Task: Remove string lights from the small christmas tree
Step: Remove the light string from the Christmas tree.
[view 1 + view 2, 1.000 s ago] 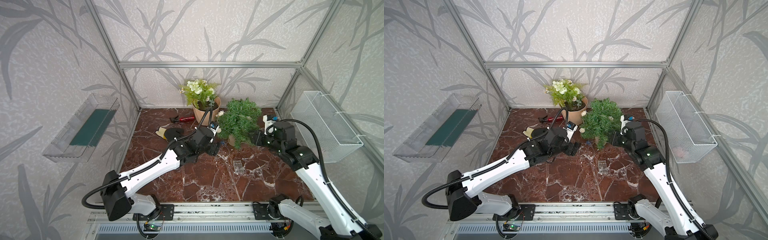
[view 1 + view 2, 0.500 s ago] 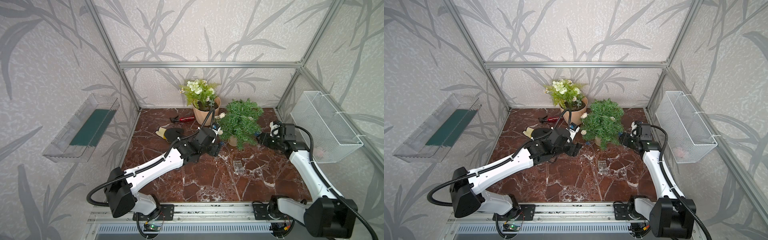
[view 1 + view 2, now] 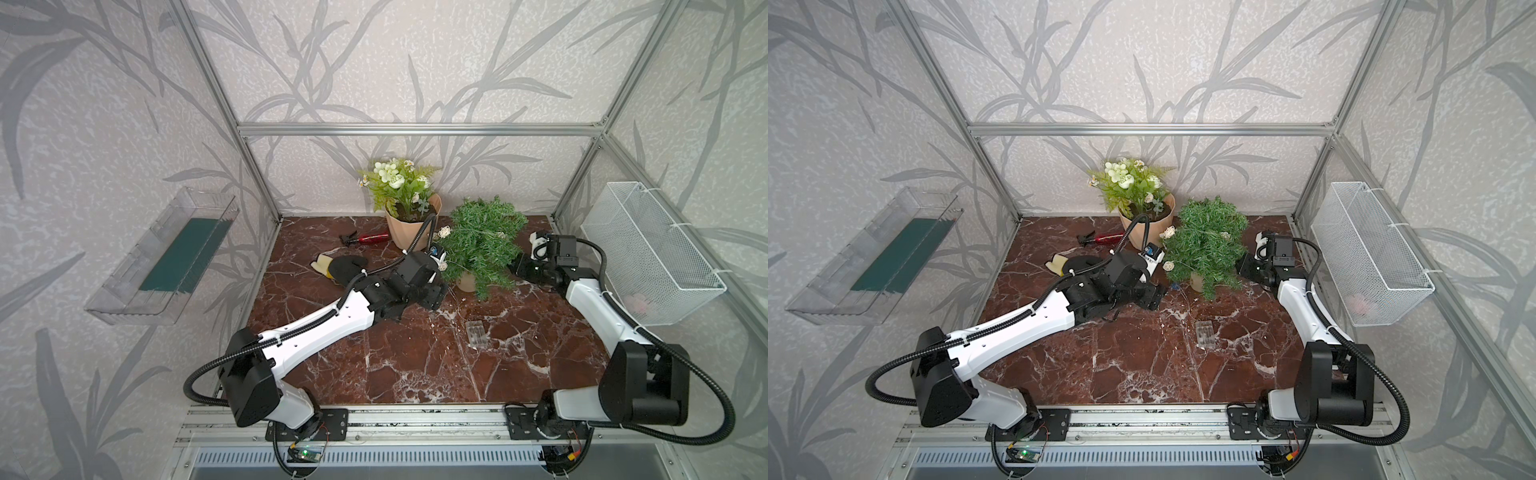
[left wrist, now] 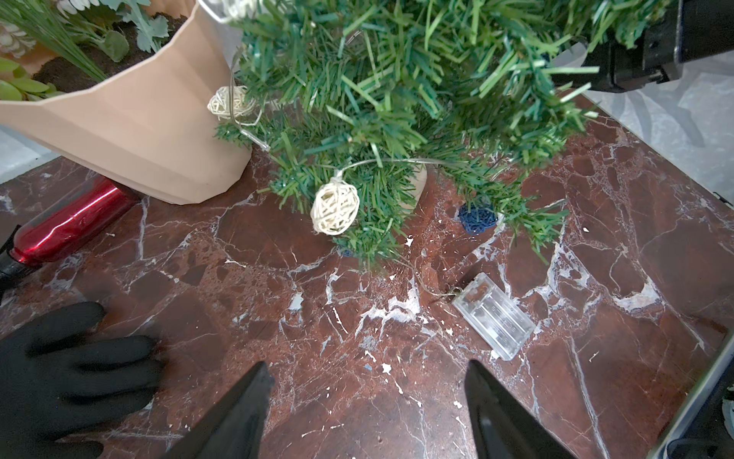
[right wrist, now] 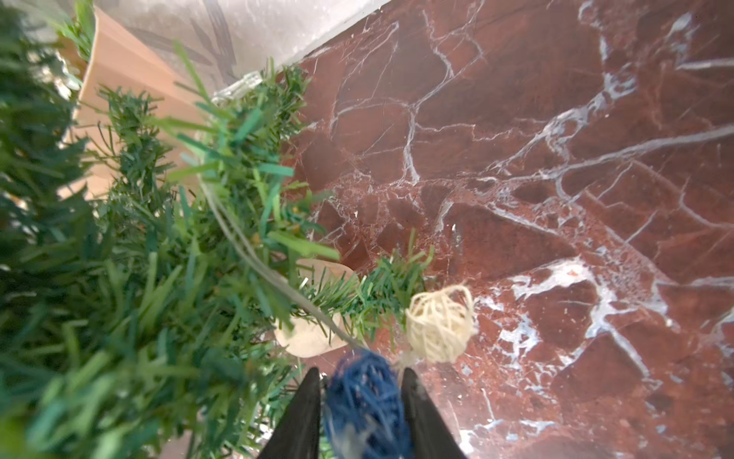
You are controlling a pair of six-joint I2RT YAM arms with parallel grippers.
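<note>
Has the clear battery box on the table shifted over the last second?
No. The battery box lies by the same white veins in the marble table as before.

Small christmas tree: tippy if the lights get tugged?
Probably top-heavy: small christmas tree has a bushy crown over a narrow tan base, so it may tip. The string lights thread its branches, so right gripper's pull likely drags it.

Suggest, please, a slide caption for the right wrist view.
Right end effector grips a blue ball of the string lights beside a cream ball, at the tree's edge.

Leaf-patterned walls point(image 3: 374, 62) — red marble tabletop point(image 3: 415, 353).
</note>
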